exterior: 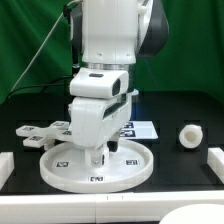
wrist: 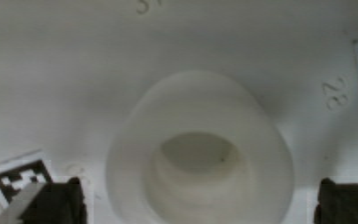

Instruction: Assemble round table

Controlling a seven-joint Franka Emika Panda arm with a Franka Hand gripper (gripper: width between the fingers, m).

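Disc point(exterior: 132, 176): one, large, round and rimmed, lying flat on the black tabletop point(exterior: 175, 165).
Socket point(wrist: 197, 150): one, a raised oval collar with a dark hollow, at the middle of the disc; seen clearly only in the wrist view.
Tags point(wrist: 23, 178): two on the disc face in the wrist view, one whole beside the socket, a second cut off by the picture edge.
Tool point(exterior: 100, 158): one, pointing straight down over the middle of the disc, close above its face; whether it touches the disc cannot be told.
Fingers point(wrist: 44, 203): two, spread wide apart, one on each side of the socket, nothing held between them.
Leg point(exterior: 190, 136): one, a short thick cylinder, on the tabletop well apart from the disc, toward the exterior view's right.
Foot point(exterior: 45, 134): one, cross-shaped and tagged, on the tabletop just behind the disc, toward the exterior view's left.
Marker board point(exterior: 138, 130): one, flat, behind the disc, partly hidden by the arm.
White blocks point(exterior: 215, 162): two, one beyond the disc on each side, at the tabletop's edges.
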